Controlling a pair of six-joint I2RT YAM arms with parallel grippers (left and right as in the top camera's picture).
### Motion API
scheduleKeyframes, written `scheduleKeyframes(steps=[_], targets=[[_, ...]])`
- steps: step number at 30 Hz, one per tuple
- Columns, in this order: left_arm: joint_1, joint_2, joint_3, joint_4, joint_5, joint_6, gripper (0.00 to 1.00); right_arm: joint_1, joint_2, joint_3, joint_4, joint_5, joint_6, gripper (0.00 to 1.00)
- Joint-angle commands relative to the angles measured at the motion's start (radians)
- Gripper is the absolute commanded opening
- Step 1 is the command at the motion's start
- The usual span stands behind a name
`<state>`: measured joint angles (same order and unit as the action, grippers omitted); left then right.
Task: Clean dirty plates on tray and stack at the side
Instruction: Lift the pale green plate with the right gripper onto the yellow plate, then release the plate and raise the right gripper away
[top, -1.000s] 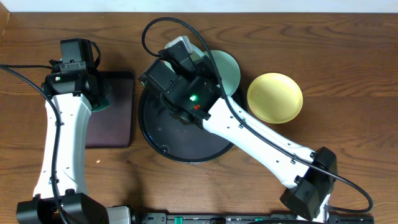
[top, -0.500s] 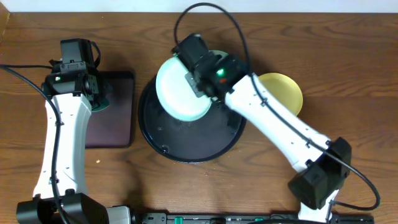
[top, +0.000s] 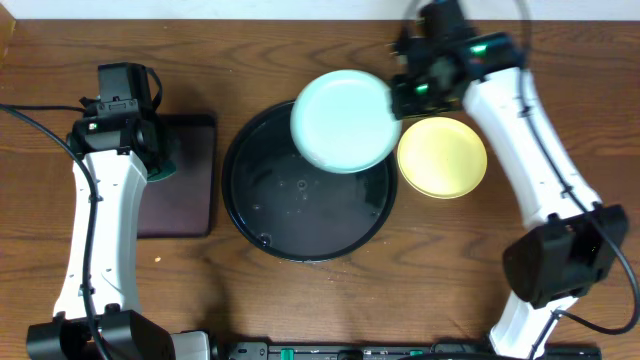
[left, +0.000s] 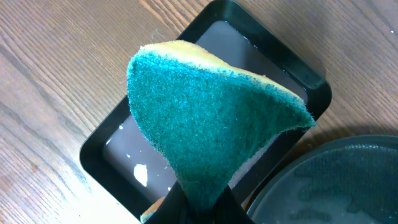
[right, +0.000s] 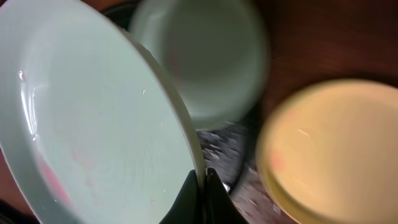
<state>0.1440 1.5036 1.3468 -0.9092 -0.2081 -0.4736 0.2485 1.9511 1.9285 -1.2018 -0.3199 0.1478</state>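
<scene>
My right gripper (top: 398, 100) is shut on the rim of a pale aqua plate (top: 345, 120) and holds it above the upper right of the round black tray (top: 260, 190). In the right wrist view the held plate (right: 93, 118) shows faint pink smears, pinched between the fingers (right: 202, 186). A second aqua plate (right: 199, 56) lies below it; the overhead view hides it. The yellow plate (top: 442, 157) rests on the table right of the tray, also in the right wrist view (right: 329, 149). My left gripper (left: 199, 208) is shut on a green sponge (left: 211, 118).
A small rectangular black tray (top: 185, 215) with wet spots lies left of the round tray, under my left gripper (top: 150, 160); it also shows in the left wrist view (left: 298, 74). The round tray's floor (right: 230, 149) is wet. The table is brown wood.
My right arm swung from over the round tray's left part to its upper right, carrying the aqua plate rightward toward the yellow plate. The left arm and sponge have not moved.
</scene>
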Motion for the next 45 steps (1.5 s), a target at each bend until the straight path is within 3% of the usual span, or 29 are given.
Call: scheduleKeyframes(steps=[1, 5, 9, 22, 23, 26, 30, 38, 45], targets=[[0.003, 0.013, -0.001, 0.0, -0.002, 0.008, 0.08, -0.113, -0.046, -0.004, -0.063, -0.022, -0.023, 0.01], [0.003, 0.019, -0.001, 0.001, -0.002, 0.008, 0.07, -0.218, -0.045, -0.036, -0.14, 0.176, -0.023, 0.01], [0.003, 0.039, -0.001, 0.001, -0.002, 0.008, 0.07, -0.277, -0.045, -0.133, -0.113, 0.266, -0.022, 0.01], [0.002, 0.067, -0.001, 0.002, -0.002, 0.008, 0.07, -0.341, -0.045, -0.496, 0.266, 0.266, 0.018, 0.01], [0.002, 0.067, -0.001, 0.002, -0.002, 0.008, 0.07, -0.339, -0.045, -0.512, 0.298, 0.263, 0.024, 0.03], [0.002, 0.067, -0.001, 0.001, -0.002, 0.008, 0.08, -0.331, -0.045, -0.533, 0.342, 0.255, 0.024, 0.27], [0.002, 0.067, -0.001, 0.002, -0.002, 0.008, 0.07, -0.309, -0.046, -0.517, 0.342, 0.237, 0.021, 0.4], [0.002, 0.067, -0.001, 0.013, -0.001, 0.008, 0.08, -0.228, -0.045, -0.325, 0.316, 0.08, 0.013, 0.52], [0.002, 0.067, -0.001, 0.013, -0.001, 0.008, 0.07, -0.101, 0.015, -0.11, 0.349, 0.083, 0.012, 0.58]])
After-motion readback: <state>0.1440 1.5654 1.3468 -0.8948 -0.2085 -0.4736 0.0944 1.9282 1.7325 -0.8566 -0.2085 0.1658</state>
